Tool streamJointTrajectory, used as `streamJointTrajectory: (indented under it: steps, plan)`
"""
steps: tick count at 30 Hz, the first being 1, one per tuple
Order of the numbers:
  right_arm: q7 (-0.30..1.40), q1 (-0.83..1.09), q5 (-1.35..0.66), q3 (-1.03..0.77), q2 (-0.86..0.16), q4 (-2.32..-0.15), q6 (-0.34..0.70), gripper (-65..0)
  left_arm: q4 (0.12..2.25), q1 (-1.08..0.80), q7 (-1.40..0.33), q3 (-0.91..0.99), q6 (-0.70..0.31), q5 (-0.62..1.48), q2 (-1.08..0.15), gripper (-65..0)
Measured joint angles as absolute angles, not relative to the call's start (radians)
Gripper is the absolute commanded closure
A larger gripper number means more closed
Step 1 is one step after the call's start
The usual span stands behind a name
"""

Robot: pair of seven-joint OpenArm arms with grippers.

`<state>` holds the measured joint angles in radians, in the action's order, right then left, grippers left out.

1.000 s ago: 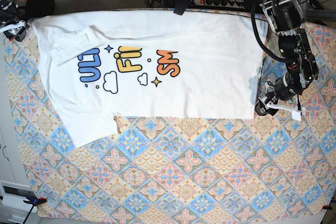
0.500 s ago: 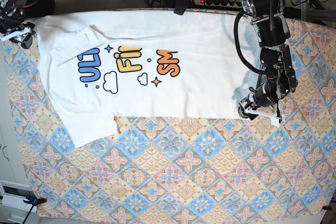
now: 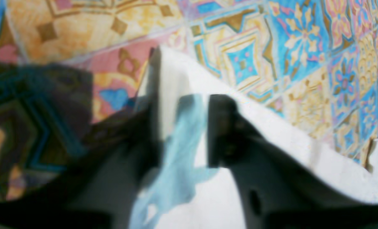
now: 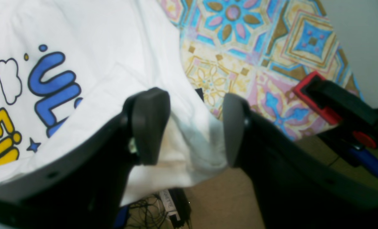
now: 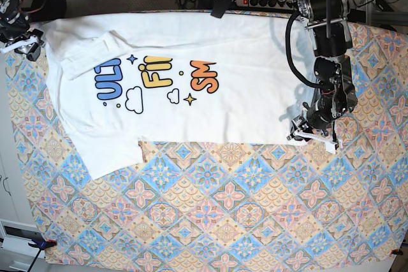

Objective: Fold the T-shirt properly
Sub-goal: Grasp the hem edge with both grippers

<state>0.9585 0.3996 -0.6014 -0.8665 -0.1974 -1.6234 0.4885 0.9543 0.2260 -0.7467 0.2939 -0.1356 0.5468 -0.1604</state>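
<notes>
T-shirt (image 5: 191,87) is lying spread on the patterned tablecloth (image 5: 255,208). Left gripper (image 3: 182,127) is closing on its bottom corner; right gripper (image 4: 192,127) is straddling a far corner, fingers apart.

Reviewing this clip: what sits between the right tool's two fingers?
White fabric at a corner of the T-shirt bunches between the right tool's fingers, with the patterned tablecloth beyond. The right wrist view shows it.

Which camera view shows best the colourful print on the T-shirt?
The base view: the print lies in view on the T-shirt, its top cut off by the folded fabric. The right wrist view catches only part of the blue and yellow letters, close up. The left wrist view shows just a plain white corner, blurred.
</notes>
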Motion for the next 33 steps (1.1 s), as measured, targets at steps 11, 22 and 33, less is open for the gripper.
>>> streamJointTrajectory:
  steps: [11,22,33]
  plan:
    - [0.97,0.233,-0.359,-0.805,-0.2,-1.615,0.482,-29.5,1.171,0.079,-0.838,0.292,-0.128,0.604,-0.18,0.0]
    - [0.951,-0.019,-0.179,-0.534,-0.286,-1.409,0.492,-29.8,1.545,-0.115,-0.879,0.297,-0.127,0.604,-0.179,0.0]
    - [0.702,-0.197,-0.168,-0.237,-0.452,-0.941,0.485,-31.6,1.792,-0.264,-0.882,0.296,-0.127,0.606,-0.179,0.0]
